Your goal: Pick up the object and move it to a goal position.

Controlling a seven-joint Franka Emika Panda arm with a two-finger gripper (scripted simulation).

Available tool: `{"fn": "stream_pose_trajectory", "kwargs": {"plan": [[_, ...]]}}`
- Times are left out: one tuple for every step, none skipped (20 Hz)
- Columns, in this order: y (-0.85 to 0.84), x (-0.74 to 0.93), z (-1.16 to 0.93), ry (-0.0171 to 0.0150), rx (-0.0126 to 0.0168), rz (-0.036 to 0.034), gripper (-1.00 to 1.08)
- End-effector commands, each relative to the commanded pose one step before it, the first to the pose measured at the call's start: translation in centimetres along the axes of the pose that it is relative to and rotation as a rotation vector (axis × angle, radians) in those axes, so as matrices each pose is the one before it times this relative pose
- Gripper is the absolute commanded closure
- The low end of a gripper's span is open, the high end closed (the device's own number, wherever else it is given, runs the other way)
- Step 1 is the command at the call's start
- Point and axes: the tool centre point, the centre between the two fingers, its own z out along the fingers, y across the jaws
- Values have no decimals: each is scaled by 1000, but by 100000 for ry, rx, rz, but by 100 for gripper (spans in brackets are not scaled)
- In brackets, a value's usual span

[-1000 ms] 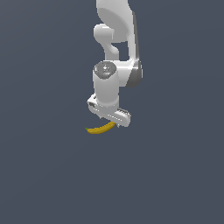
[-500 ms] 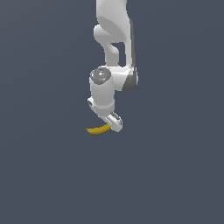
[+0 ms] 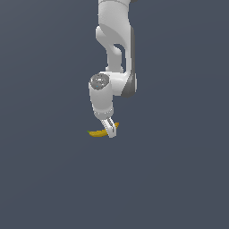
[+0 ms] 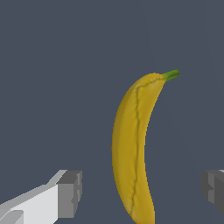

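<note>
Single white arm [image 3: 115, 44] hanging straight down over a plain dark grey floor [image 3: 179, 179], nothing else to look at really. Gripper [image 3: 109, 130] down low, right at the banana [image 3: 96, 133]. From the exterior view, yellow body poking out toward that view's left of the fingers [image 3: 108, 127], with a small orange-ish end peeking out on the right side of them. Lying flat on the floor, curved like a shallow smile. Hard to say from there whether anything is touching, fingers seen nearly edge-on and overlapping the fruit.

Wrist view way clearer. Banana [image 4: 131, 148] sitting between the two grey pads [image 4: 70, 192], slim and curved, green stem tip at the far end, dark seam line running down its length. Near end cut off by the frame edge. Fingers spread wide, clear gap of floor on both sides, so not gripped. Closer to the middle than to either pad, maybe slightly nearer the one with the white finger body showing. Other pad just barely in frame at the edge. Long axis running across the closing direction, roughly square to the line between the pads, so lined up crosswise in the opening.

No goal marker to be made out in either view.
</note>
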Motion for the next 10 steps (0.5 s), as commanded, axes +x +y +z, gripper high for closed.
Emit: {"fn": "stream_pose_trajectory", "kwargs": {"plan": [[392,231,426,361,-73,5844,-92],[129,83,141,119,-34,1878,-92],[117,78,128,111,-30,1714,-92],[105,72,115,104,-26,1551,-92],[93,66,103,95,-22,1388,-92],[82,60,90,85,-19,1224,-92],[70,52,78,75,-16,1060,-92],[60,47,66,65,-13,901,-92],[48,36,54,53,-10,732,-92],[38,30,42,42,-8,572,-92]]}}
